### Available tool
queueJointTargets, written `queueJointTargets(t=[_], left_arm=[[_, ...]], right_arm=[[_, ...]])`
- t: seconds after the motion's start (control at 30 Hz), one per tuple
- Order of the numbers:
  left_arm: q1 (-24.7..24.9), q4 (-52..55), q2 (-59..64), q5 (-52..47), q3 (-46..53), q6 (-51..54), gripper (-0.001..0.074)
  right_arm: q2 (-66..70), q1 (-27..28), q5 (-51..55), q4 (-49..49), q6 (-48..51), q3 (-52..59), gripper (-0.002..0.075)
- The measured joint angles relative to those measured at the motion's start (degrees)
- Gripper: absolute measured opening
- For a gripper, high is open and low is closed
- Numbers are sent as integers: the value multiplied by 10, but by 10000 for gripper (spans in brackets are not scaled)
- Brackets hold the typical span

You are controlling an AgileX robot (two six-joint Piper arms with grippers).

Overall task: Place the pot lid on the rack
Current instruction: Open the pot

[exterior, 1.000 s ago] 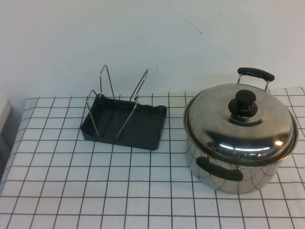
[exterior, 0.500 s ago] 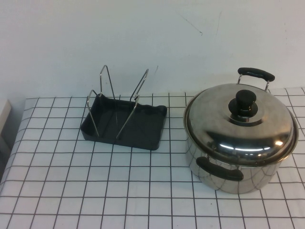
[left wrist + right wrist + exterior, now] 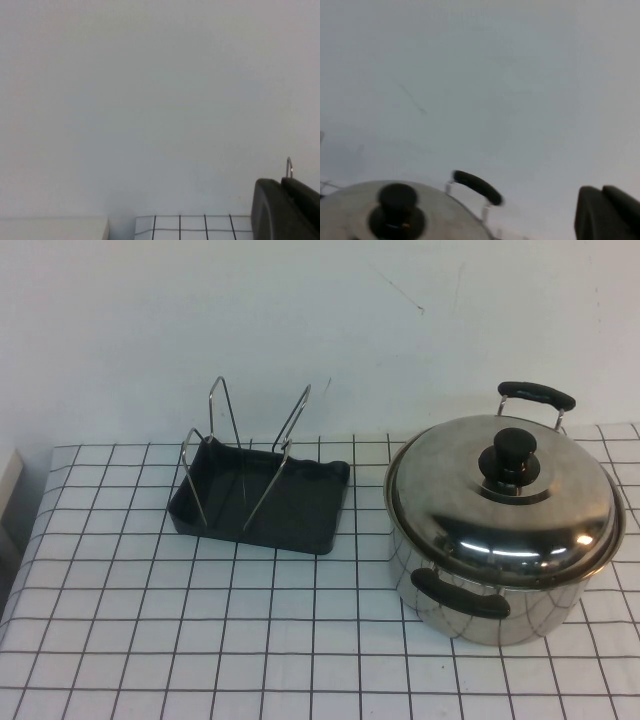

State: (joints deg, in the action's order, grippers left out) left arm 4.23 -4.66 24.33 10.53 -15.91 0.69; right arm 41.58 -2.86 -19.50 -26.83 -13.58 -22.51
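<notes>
The pot lid (image 3: 505, 495) sits squarely on the steel pot (image 3: 500, 605) at the right side of the table (image 3: 120, 640), its black knob (image 3: 513, 452) upright at the centre of the polished dome. The pot stands on the white checked cloth with one black handle (image 3: 460, 593) facing me and the other handle (image 3: 537, 393) at the far side by the wall. The rack (image 3: 262, 495) lies well apart from the pot, to its left and a little farther back: a dark grey tray with thin wire loops (image 3: 215, 425) rising from it, and nothing is set in it. Neither of my arms reaches into the high view. My left tool (image 3: 287, 210) shows only as a dark tip at the edge of the left wrist view, pressed shut and holding nothing, with the wall ahead of it, a strip of the checked cloth below and one wire end of the rack peeking just past it. My right tool (image 3: 607, 212) is likewise a dark tip at the edge of the right wrist view, shut and empty, held back from the pot; from there I see the lid's knob (image 3: 397, 200) and the far handle (image 3: 477, 187) against the plain wall.
</notes>
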Motion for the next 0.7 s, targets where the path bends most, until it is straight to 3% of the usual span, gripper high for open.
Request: queueJointTargets(t=[0.17, 0.53, 0.6, 0.7], left_arm=[[0, 0, 6, -18, 0, -2, -3], [75, 33, 6, -15, 15, -2, -3], [98, 47, 6, -15, 15, -2, -3], [127, 58, 6, -15, 15, -2, -3]], right_arm=[[195, -49, -159, -126, -83, -58, -2], [376, -65, -294, -135, -75, -120, 0], [391, -66, -301, -142, -72, -125, 27], [420, -66, -312, -149, -70, -132, 165]])
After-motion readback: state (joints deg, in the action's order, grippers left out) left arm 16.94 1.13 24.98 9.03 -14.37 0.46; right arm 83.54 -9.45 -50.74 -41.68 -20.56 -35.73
